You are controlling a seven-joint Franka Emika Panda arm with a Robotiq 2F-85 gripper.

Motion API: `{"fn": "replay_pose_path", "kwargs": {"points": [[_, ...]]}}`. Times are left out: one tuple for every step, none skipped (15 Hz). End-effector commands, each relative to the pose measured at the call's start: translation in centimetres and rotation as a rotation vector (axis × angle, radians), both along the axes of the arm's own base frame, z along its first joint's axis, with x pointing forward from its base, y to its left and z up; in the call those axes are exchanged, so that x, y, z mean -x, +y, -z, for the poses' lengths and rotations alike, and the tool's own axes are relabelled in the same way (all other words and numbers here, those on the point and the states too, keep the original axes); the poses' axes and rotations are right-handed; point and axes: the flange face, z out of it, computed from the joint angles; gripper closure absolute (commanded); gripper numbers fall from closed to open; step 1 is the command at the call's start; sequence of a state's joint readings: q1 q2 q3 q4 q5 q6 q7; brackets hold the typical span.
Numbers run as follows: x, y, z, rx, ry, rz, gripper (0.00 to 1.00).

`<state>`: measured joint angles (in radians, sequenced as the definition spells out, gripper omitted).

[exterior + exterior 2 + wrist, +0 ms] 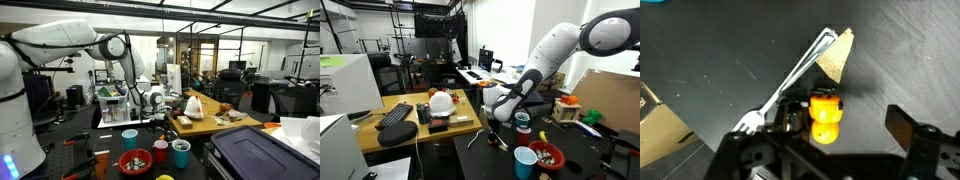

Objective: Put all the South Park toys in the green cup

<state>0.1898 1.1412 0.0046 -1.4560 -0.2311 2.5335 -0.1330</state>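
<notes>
An orange South Park toy (824, 113) lies on the black table in the wrist view. My gripper (845, 125) hangs over it, open, with the toy between the fingers and nearer the left one. A silver fork (790, 78) and a tan wedge (840, 55) lie just beyond the toy. The green cup (181, 152) stands upright next to the red cup (160, 152) in an exterior view, some way from my gripper (157, 112). From the opposite side, the gripper (493, 124) points down at the table beside a blue cup.
A light-blue cup (130, 136) and a red bowl of pieces (133, 161) stand near the cups. A wooden table (410, 135) with a keyboard and a hard hat adjoins the black table. A cardboard box (655, 120) sits at the wrist view's left edge.
</notes>
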Motion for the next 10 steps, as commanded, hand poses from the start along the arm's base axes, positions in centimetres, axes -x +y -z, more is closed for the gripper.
{"fn": "replay_pose_path", "kwargs": {"points": [[-1.5, 0.5, -0.3, 0.003, 0.005, 0.017, 0.0], [-1.9, 0.4, -0.3, -0.002, 0.005, 0.023, 0.0], [-2.3, 0.3, -0.3, -0.003, 0.006, 0.03, 0.0], [-2.6, 0.2, -0.3, -0.005, 0.013, 0.04, 0.0], [-2.8, 0.0, -0.2, -0.008, 0.022, 0.051, 0.0], [-3.0, -0.2, 0.0, -0.009, 0.029, 0.059, 0.0], [-3.1, -0.3, 0.2, -0.01, 0.038, 0.066, 0.0], [-3.2, -0.4, 0.5, -0.012, 0.049, 0.072, 0.0], [-3.2, -0.6, 0.8, -0.012, 0.059, 0.078, 0.0], [-3.2, -0.7, 1.2, -0.016, 0.075, 0.088, 0.0]]}}
